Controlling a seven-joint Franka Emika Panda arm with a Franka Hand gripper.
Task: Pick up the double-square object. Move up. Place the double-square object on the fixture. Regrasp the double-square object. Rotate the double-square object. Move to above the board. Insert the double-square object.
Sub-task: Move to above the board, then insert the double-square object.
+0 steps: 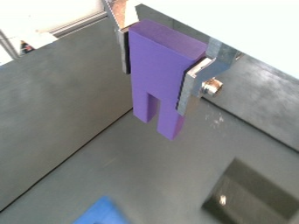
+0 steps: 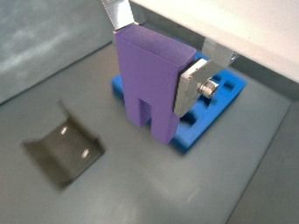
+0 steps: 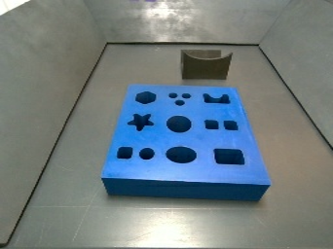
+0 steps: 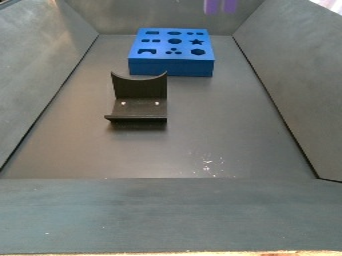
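Observation:
My gripper [image 1: 159, 83] is shut on the double-square object [image 1: 162, 74], a light-purple stepped block that hangs between the silver fingers with its forked end down; both wrist views show it [image 2: 149, 79]. It is held high above the tray floor. The blue board [image 2: 219, 98] with its cut-out holes lies below and behind the block. It also shows in both side views [image 3: 196, 141] [image 4: 171, 64]. The dark fixture [image 2: 65, 149] stands on the floor apart from the board, also seen in both side views [image 3: 205, 64] [image 4: 136, 100]. In a side view only a purple tip [image 4: 223, 5] shows at the frame's edge.
The grey tray floor [image 3: 65, 146] is enclosed by sloping metal walls [image 4: 54, 70] on all sides. The board's corner [image 1: 105, 213] and the fixture [image 1: 251, 197] show far below the held block.

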